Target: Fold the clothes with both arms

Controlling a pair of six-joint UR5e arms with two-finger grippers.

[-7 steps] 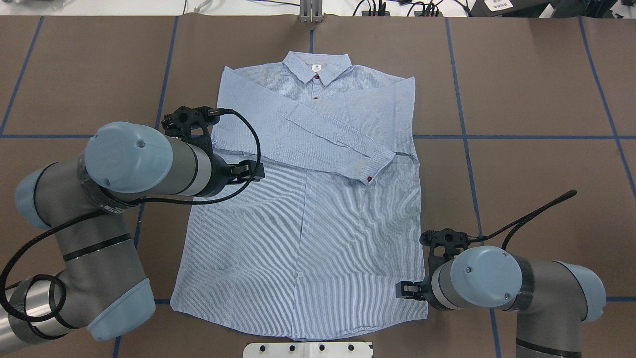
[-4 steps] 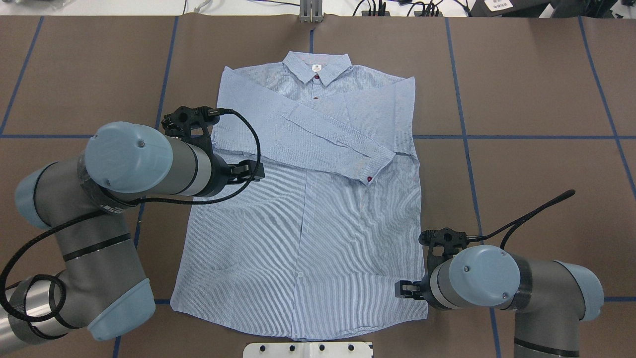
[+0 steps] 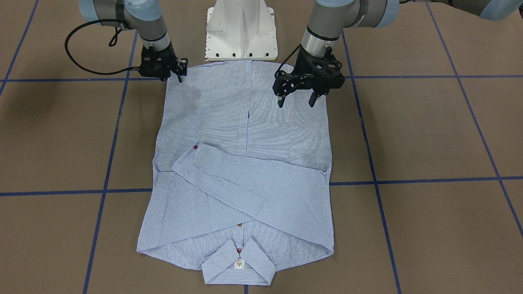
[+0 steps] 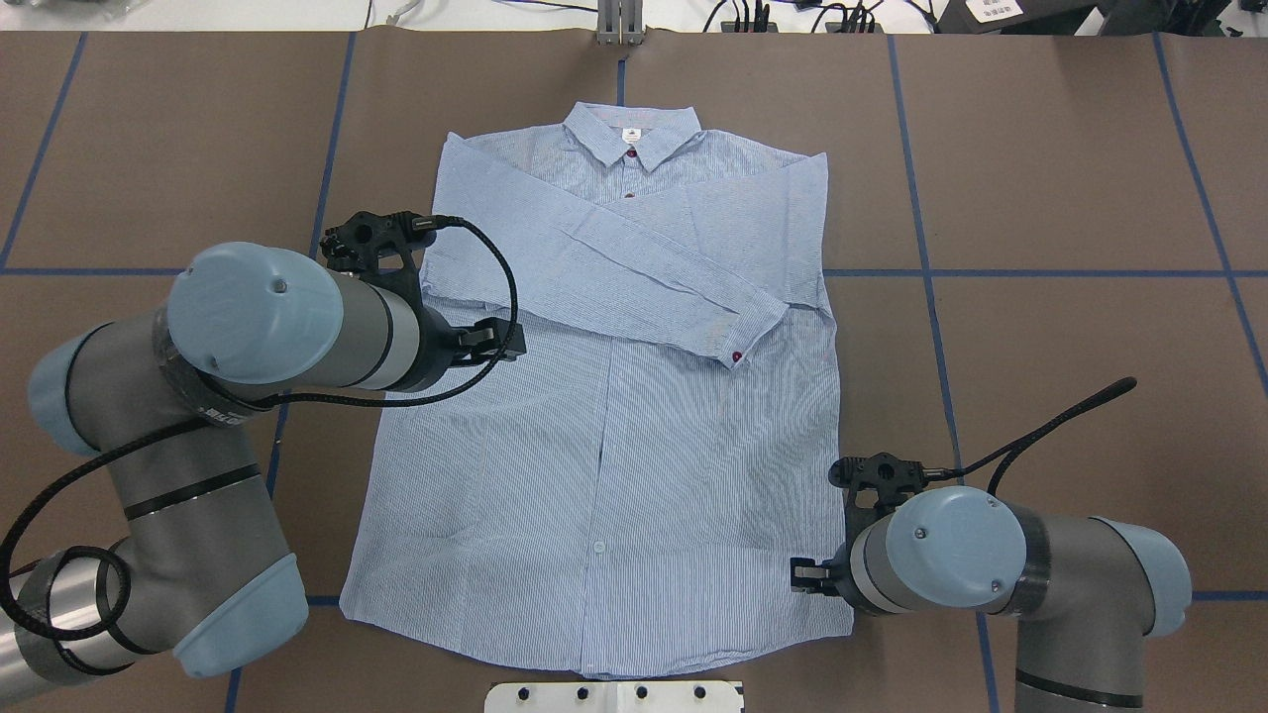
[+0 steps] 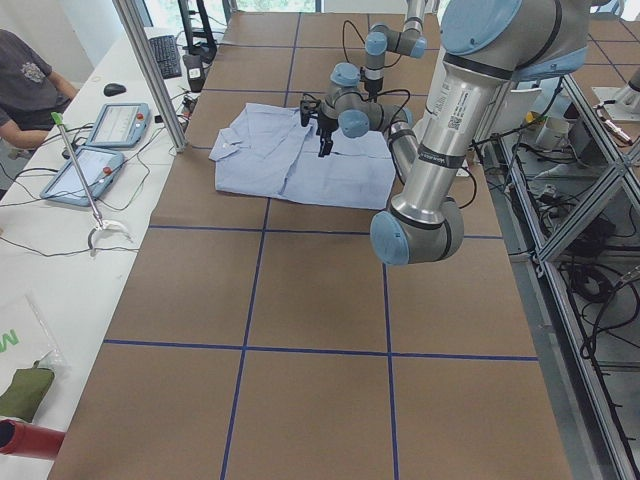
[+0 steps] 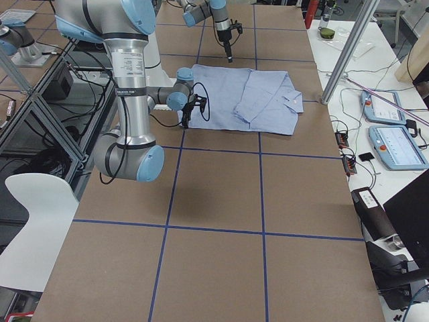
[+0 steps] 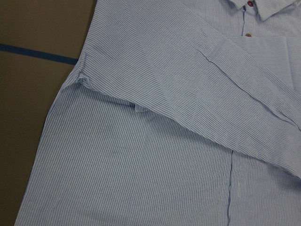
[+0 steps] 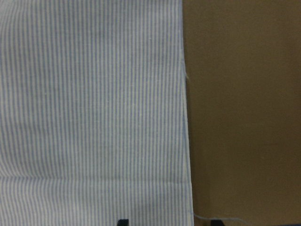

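the shirt (image 4: 604, 446) has a white neck label (image 4: 630, 136), its print unreadable.

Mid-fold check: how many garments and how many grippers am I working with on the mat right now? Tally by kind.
Striped shirt: 1
Grippers: 2 (left gripper, right gripper)
Total: 3
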